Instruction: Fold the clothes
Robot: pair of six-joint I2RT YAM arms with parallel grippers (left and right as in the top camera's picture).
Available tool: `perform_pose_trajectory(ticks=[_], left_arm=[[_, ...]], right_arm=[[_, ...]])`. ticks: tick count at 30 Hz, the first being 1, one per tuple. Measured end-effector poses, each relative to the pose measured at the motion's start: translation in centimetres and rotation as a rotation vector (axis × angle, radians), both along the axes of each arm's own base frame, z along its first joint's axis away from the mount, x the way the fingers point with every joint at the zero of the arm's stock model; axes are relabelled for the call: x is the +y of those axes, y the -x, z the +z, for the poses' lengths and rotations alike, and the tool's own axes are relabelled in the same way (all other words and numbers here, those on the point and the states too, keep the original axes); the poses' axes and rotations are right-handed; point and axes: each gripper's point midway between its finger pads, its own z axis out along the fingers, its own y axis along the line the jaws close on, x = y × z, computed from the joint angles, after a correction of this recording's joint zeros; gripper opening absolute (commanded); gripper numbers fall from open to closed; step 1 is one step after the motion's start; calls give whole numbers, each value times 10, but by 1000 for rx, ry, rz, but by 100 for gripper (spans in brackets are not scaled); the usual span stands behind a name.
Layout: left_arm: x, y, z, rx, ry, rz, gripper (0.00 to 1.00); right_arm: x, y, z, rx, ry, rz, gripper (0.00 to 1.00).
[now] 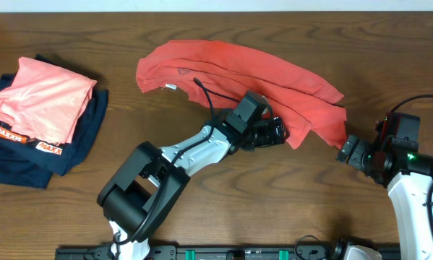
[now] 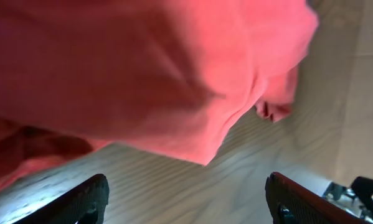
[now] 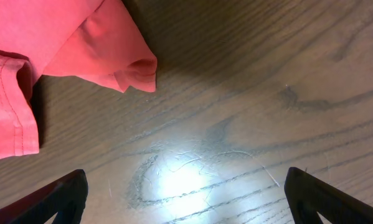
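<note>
- Far to the left of the coral-red t-shirt (image 1: 230,68), well apart from it, a paler salmon-pink folded garment (image 1: 39,97) lies on top of navy garments (image 1: 79,148) with orange-white print.
- The t-shirt lies crumpled and unfolded on the wooden table (image 1: 274,209). It runs in an arc from upper left down to lower right, and a small white tag (image 1: 170,87) shows near its left end.
- At the t-shirt's lower edge, about halfway along, the left gripper (image 1: 277,131) sits right at the cloth; whether it touches cannot be told. In its wrist view the fingers (image 2: 89,199) stand wide apart with bare wood between them and red fabric bunched just ahead. Nothing is held.
- Just right of the t-shirt's lower-right end, the right gripper (image 1: 348,150) sits near the cloth. Its jaws are spread wide over bare table, with a doubled corner of the shirt ahead of them, and they grip nothing.
</note>
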Motion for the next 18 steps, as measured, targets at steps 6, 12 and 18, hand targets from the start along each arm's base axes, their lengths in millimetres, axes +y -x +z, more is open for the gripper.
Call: perform_pose_trajectory(ticks=[6,12,18], left_arm=[[-7,-11,1,-31,28,40,79],[-5,-10,-22,24,1,73,78],[-12,-20,-13,-5,52,107,67]], right_arm=[[0,2,-1,7,-2,0,99],[1,2,-1,10,-2,0,99],[1,2,-1,11,-2,0,99]])
